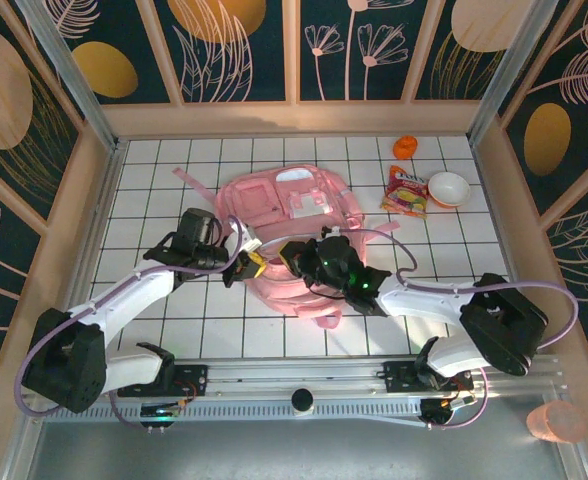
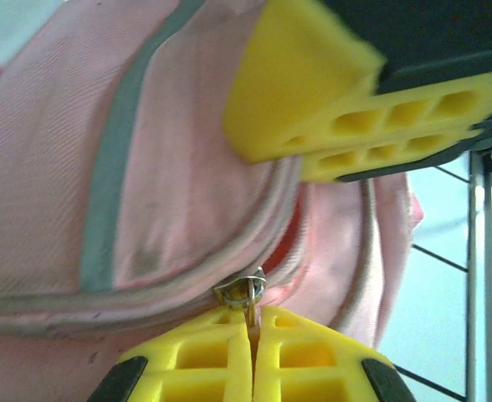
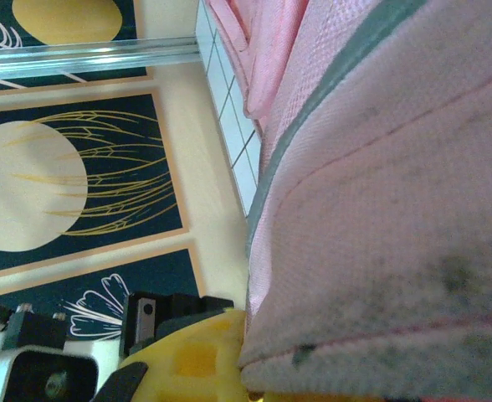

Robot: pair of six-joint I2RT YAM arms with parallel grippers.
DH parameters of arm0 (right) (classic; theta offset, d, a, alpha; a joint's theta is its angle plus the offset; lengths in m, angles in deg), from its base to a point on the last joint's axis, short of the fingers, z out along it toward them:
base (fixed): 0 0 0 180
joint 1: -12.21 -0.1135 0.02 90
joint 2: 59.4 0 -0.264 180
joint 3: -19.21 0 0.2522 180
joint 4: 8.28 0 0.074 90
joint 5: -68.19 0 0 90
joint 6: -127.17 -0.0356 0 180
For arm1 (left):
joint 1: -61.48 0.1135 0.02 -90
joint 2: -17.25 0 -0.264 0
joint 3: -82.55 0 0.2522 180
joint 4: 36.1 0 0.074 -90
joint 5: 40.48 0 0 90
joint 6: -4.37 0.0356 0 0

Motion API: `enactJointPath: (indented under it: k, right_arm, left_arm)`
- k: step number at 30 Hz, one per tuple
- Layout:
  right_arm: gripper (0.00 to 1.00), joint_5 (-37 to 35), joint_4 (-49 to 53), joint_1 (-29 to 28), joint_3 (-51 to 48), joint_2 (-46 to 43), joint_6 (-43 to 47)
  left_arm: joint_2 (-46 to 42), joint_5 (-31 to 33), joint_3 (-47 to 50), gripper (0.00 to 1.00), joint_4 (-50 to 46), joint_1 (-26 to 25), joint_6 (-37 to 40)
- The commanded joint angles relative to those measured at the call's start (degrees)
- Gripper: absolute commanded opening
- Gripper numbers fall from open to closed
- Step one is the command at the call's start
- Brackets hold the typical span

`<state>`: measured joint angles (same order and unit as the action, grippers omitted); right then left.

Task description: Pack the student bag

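The student bag, a big pale pink backpack, lies flat in the middle of the table. My left gripper is at its near left edge, and my right gripper is just to the right of it, over the middle of the bag. In the left wrist view the left gripper is shut on the metal zip pull of the bag. The right gripper's yellow fingers are pressed together over the bag's seam. In the right wrist view pink fabric drapes over the right gripper, one finger showing.
At the back right stand a white bowl, a colourful snack packet and a small orange thing. A pink strap trails off the bag to the back left. Patterned walls close in the table on three sides.
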<state>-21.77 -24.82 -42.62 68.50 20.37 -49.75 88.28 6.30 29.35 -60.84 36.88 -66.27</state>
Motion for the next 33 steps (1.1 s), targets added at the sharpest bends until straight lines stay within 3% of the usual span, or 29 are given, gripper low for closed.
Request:
enactJointPath:
  k: [1,5,9,12,18,22,25,28,33]
  right_arm:
    - [0.00,-1.73,-2.54,1.08,2.40,1.87,1.90]
    - [0.00,0.27,-2.31,1.80,4.26,2.87,4.36]
    - [0.00,3.91,1.06,3.67,4.46,0.68,10.10]
    - [0.00,11.18,7.26,6.84,4.80,-2.47,19.00]
    - [0.00,27.01,21.35,13.87,6.97,-7.43,39.21]
    - [0.00,34.68,30.78,16.75,10.96,-6.33,50.44]
    - [0.00,38.37,34.07,17.77,13.63,-4.81,55.18]
    - [0.00,40.07,35.02,18.57,15.75,-3.52,56.45]
    - [0.00,41.53,34.28,19.22,17.54,-2.18,56.18]
  left_arm:
    - [-2.42,-7.50,-2.18,0.00,2.29,-2.07,-2.11]
    - [-2.08,-7.82,-2.07,0.03,6.79,-5.66,-5.70]
    - [-1.52,-5.60,-3.55,0.30,4.56,-6.72,-3.64]
    - [-4.50,-1.82,-3.98,0.48,3.27,-6.71,-0.57]
    - [-8.40,7.38,-4.44,0.72,0.89,-6.73,9.81]
    - [-7.91,10.49,-4.31,0.74,1.70,-6.70,17.02]
    - [-5.65,9.35,-5.39,0.73,1.87,-6.75,20.84]
    - [-2.62,6.28,-6.66,0.71,1.85,-7.10,22.99]
    - [-0.08,6.68,-5.32,0.69,7.24,-9.52,24.07]
